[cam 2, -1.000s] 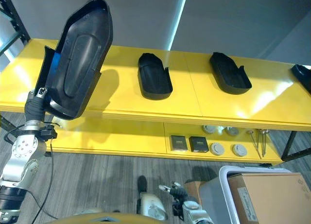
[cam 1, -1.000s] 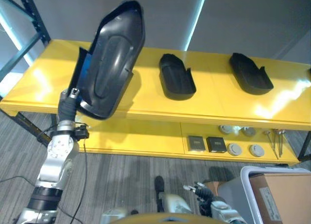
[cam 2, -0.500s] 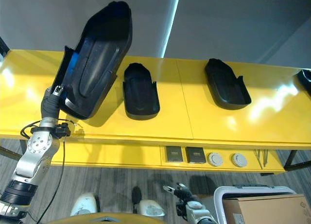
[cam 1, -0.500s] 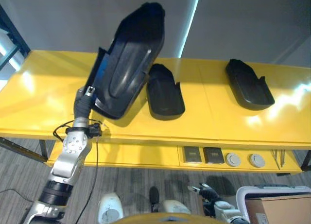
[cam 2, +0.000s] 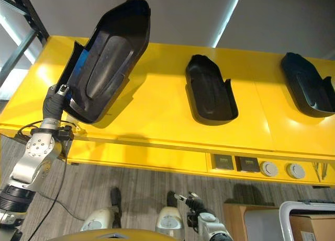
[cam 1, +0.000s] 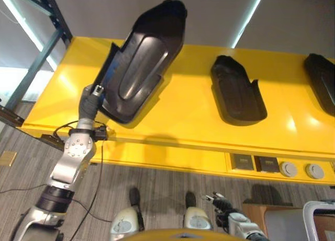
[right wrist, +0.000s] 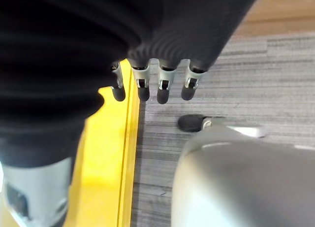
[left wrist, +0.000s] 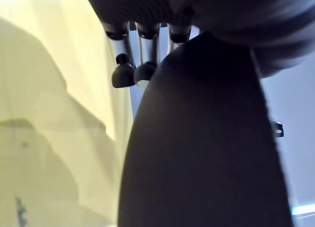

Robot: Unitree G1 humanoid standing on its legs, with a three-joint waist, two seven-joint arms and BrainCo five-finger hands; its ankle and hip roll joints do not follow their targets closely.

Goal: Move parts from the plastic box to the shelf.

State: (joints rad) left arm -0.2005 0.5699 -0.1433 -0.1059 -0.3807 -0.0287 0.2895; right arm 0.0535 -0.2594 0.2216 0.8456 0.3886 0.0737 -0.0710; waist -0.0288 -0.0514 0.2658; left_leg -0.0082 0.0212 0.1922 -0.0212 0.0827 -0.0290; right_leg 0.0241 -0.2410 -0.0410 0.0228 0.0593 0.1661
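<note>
My left hand (cam 1: 95,92) is clamped on the black part's (cam 1: 140,68) lower end; its long axis rises tilted above the yellow shelf (cam 1: 188,115), left of another part (cam 1: 238,92); my right hand (right wrist: 152,81) hangs empty, fingers loosely apart.

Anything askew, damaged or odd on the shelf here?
Nothing stands out. Two black parts lie flat and spaced along the yellow shelf. The left hand holds a third black part tilted above the shelf's left end, not yet set down.

Head eyes overlook the shelf (cam 1: 209,131); wrist cameras sit close.
</note>
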